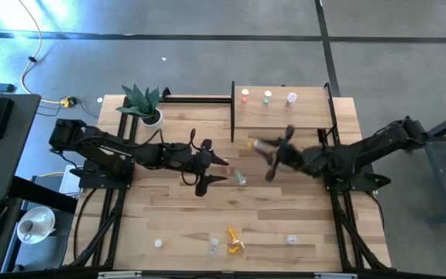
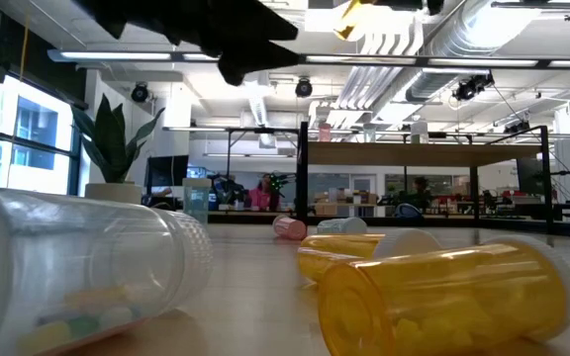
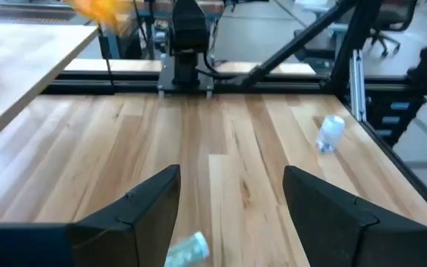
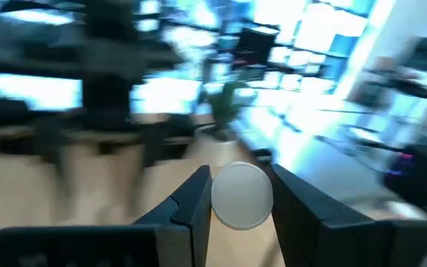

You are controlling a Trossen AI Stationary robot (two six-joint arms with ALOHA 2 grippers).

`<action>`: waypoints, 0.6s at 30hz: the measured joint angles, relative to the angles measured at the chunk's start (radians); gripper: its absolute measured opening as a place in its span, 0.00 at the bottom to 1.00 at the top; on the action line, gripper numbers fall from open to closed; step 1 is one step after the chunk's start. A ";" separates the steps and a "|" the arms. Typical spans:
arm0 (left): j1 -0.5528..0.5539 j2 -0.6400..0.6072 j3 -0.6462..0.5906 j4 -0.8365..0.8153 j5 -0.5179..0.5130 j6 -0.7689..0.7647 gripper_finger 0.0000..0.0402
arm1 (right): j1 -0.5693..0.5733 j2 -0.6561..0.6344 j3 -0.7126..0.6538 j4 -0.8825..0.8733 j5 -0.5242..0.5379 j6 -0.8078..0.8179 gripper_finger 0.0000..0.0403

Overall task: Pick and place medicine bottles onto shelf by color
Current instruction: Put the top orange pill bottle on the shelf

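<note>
My right gripper (image 1: 262, 146) is shut on an orange bottle (image 1: 252, 143), held in the air just in front of the shelf (image 1: 308, 116). The bottle also shows at the top of the low view (image 2: 349, 14). On the shelf stand a red (image 1: 245, 96), a green (image 1: 267, 97) and a clear bottle (image 1: 291, 98). My left gripper (image 1: 217, 169) is open and empty above mid-table. A greenish clear bottle (image 1: 241, 178) lies just beyond its fingers, and also shows in the left wrist view (image 3: 186, 251). A pink bottle (image 2: 289, 226) lies nearby. My right gripper pinches the orange bottle between its two fingers, which stand on either side of the white cap (image 4: 242, 194). The cap's flat top faces the wrist camera, so the bottle's body is hidden behind it. The bottle is lifted clear of the table and the shelf.
Near the table's front edge lie two orange bottles (image 1: 234, 240), two clear ones (image 1: 214, 246) (image 1: 291, 239) and a white one (image 1: 158, 243). A potted plant (image 1: 144, 105) stands at the far left. The shelf's black frame (image 1: 232, 112) rises at its left side.
</note>
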 joint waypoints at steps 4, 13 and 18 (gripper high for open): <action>-0.007 -0.035 -0.001 -0.068 -0.036 0.024 0.57 | -0.104 -0.093 0.000 -0.014 0.100 -0.024 0.25; -0.003 -0.049 0.000 -0.171 -0.078 0.032 0.57 | -0.390 -0.233 0.000 -0.061 0.215 -0.017 0.25; -0.005 -0.049 0.000 -0.170 -0.078 0.032 0.57 | -0.535 -0.242 0.000 -0.086 0.266 -0.016 0.25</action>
